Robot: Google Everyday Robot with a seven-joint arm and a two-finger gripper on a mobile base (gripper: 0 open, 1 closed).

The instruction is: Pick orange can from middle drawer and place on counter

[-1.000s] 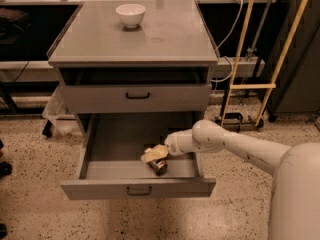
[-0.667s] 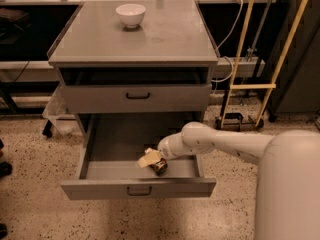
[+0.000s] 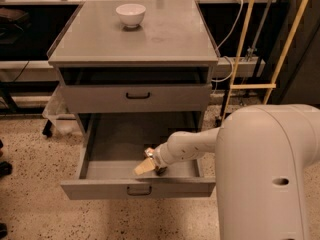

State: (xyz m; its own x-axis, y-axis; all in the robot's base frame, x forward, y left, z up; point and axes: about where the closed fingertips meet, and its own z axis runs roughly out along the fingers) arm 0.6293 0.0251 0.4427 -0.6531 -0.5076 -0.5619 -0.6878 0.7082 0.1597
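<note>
1. Camera view: the middle drawer (image 3: pixel 100 189) stands pulled well out of the grey cabinet, with its low front panel and small dark handle nearest the camera.
2. The robot's pale arm (image 3: pixel 192 145) comes in over the right side of the middle drawer and slants down toward its floor.
3. The gripper (image 3: pixel 145 166) is inside the middle drawer, low over the floor, just behind the front panel and slightly right of the handle. It is not closed on anything, but whether it is parted cannot be told.
4. The orange can cannot be told apart from the gripper's tip, which covers that spot of the middle drawer's floor.
5. Directly above the middle drawer, the taller-fronted drawer (image 3: pixel 170 98) sits pushed in.
6. Higher above the middle drawer lies the counter (image 3: pixel 165 39). A white bowl (image 3: pixel 131 14) stands upright on it, toward the middle of its far edge.
</note>
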